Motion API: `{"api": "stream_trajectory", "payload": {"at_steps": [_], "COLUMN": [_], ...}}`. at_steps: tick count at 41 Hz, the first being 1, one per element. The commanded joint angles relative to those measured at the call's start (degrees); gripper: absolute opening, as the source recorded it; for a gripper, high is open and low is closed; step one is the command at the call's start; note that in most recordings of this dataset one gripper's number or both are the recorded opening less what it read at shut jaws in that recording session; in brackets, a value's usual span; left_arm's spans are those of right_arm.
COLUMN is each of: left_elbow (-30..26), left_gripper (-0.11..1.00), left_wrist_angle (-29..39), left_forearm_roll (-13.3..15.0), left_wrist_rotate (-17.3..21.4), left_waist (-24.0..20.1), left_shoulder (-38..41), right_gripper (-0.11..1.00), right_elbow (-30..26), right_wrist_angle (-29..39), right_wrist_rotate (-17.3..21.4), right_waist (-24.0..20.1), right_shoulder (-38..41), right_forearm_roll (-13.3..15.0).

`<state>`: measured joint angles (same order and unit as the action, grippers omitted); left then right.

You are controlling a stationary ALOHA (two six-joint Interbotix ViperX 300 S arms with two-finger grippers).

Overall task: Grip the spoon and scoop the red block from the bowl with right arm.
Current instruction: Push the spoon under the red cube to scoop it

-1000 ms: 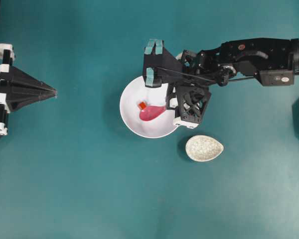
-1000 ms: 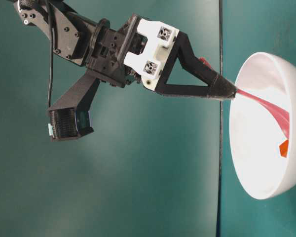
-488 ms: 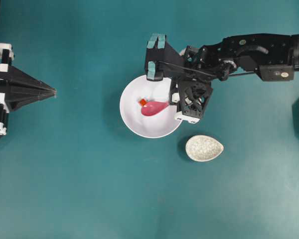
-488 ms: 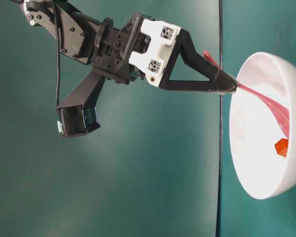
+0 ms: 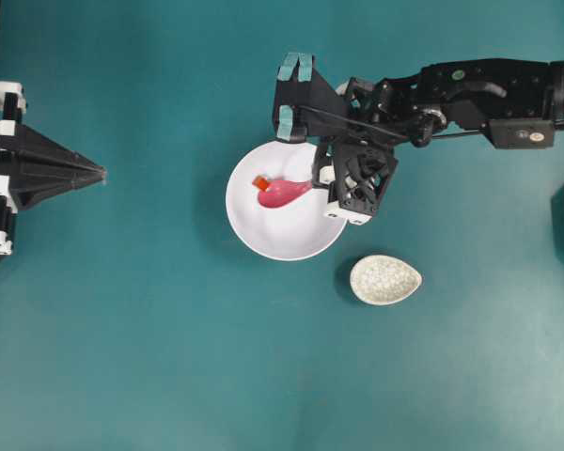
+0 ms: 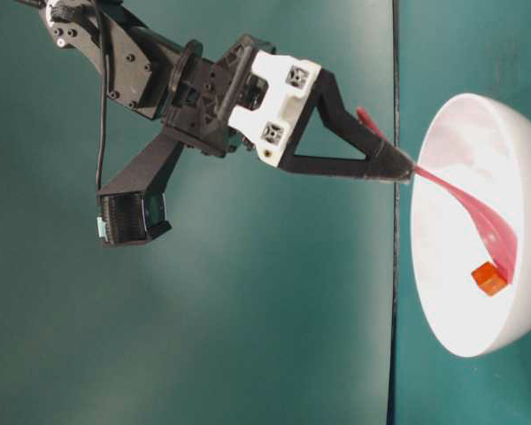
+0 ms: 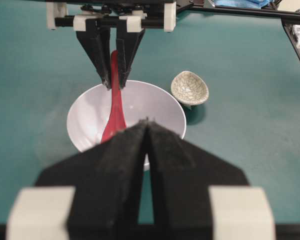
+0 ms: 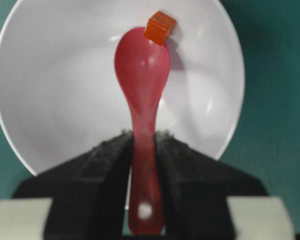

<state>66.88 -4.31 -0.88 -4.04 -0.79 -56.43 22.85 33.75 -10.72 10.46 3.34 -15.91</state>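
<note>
The white bowl (image 5: 263,246) sits mid-table. My right gripper (image 5: 318,178) hangs over its right rim, shut on the handle of the pink spoon (image 5: 284,193). The scoop reaches down into the bowl toward the left. The red block (image 5: 260,182) lies on the bowl's inner surface, touching the tip of the scoop, not inside it. In the right wrist view the spoon (image 8: 142,70) runs straight out between the fingers, with the block (image 8: 159,27) at its far tip. My left gripper (image 5: 101,174) rests shut at the table's left edge, far from the bowl.
A small speckled beige oval dish (image 5: 385,279) stands just right of and below the bowl, close to the right arm. The teal table surface stretches between the left gripper and the bowl.
The right gripper has shifted toward the top of the overhead view. The spoon's scoop swung with it and slid the same way, pushing the red block ahead of its tip. The left arm stayed still.
</note>
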Motion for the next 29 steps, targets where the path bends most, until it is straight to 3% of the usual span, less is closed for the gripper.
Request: {"api": "stream_trajectory", "payload": {"at_steps": [1, 29], "left_elbow": [-1.7, -1.8], "left_gripper": [0.00, 0.00], "left_wrist_angle": [-0.3, -0.4], "left_forearm_roll": [-0.2, -0.2], "left_wrist_rotate": [0.1, 0.0], "left_waist": [-0.1, -0.2], "left_shoulder": [0.2, 0.2], "right_gripper": [0.24, 0.24], "right_elbow": [-0.7, 0.8], "right_wrist_angle": [-0.9, -5.2], "right_wrist_rotate": [0.1, 0.1], "right_waist": [0.1, 0.1], "right_shoulder": [-1.8, -2.7], "right_forearm_roll": [0.1, 0.1]}}
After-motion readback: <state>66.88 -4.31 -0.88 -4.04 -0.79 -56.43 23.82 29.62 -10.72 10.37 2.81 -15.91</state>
